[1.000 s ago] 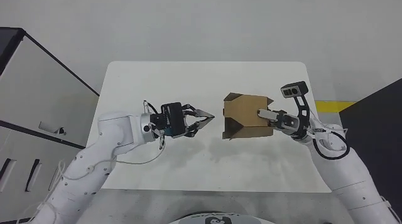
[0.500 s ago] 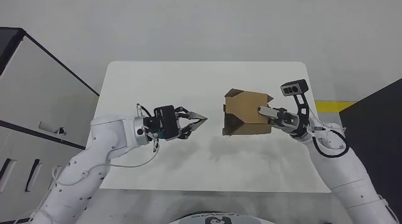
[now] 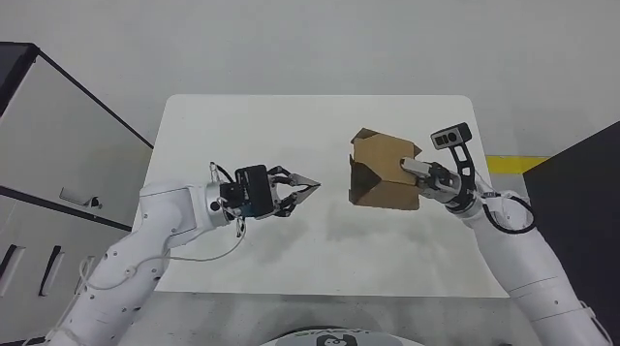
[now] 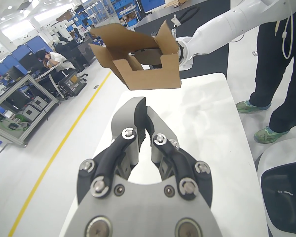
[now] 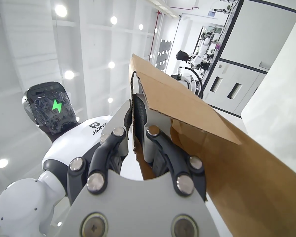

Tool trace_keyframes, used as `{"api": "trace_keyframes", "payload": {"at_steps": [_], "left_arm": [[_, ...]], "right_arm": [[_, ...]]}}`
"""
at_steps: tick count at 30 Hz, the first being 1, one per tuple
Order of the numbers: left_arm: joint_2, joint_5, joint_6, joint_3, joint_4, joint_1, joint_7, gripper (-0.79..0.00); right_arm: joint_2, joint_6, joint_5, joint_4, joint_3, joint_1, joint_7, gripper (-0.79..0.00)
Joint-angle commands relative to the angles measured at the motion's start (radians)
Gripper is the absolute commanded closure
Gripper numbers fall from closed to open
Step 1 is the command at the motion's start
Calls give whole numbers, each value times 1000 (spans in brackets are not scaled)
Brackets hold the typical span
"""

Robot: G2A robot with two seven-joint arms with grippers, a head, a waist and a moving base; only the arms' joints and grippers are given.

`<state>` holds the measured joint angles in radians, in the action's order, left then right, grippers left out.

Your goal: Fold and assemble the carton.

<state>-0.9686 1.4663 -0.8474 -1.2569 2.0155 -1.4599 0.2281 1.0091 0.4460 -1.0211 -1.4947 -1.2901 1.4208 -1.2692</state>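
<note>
A brown cardboard carton, part folded with loose flaps, hangs tilted above the right half of the white table. My right gripper is shut on one of its panels; in the right wrist view the cardboard edge is pinched between the fingers. The left wrist view shows the carton lifted off the table, its open side toward the camera. My left gripper hovers left of the carton, a short gap away, shut with nothing in it.
The table's front edge lies near the robot. A grey cabinet stands left of the table. A person's legs stand by the table's far right side in the left wrist view.
My right gripper has lifted and tilted the carton off the table. My left gripper drew back to the left, away from the carton, then held still.
</note>
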Motion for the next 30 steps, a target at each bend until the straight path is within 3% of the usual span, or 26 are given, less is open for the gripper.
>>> {"api": "trace_keyframes", "payload": {"at_steps": [1,12,18,30], "left_arm": [[1,6,-3,1,4,-3,6,0],[4,33,-42,25,25,-10,52,0],[-4,46,-56,90,22,33,66,0],[-18,15,-21,151,-21,102,58,0]], "right_arm": [[1,-13,1,10,-1,-6,-3,0],[4,-25,1,23,-9,-14,7,0],[9,-48,32,5,-6,-7,58,0],[20,-38,45,7,-4,11,46,0]]}}
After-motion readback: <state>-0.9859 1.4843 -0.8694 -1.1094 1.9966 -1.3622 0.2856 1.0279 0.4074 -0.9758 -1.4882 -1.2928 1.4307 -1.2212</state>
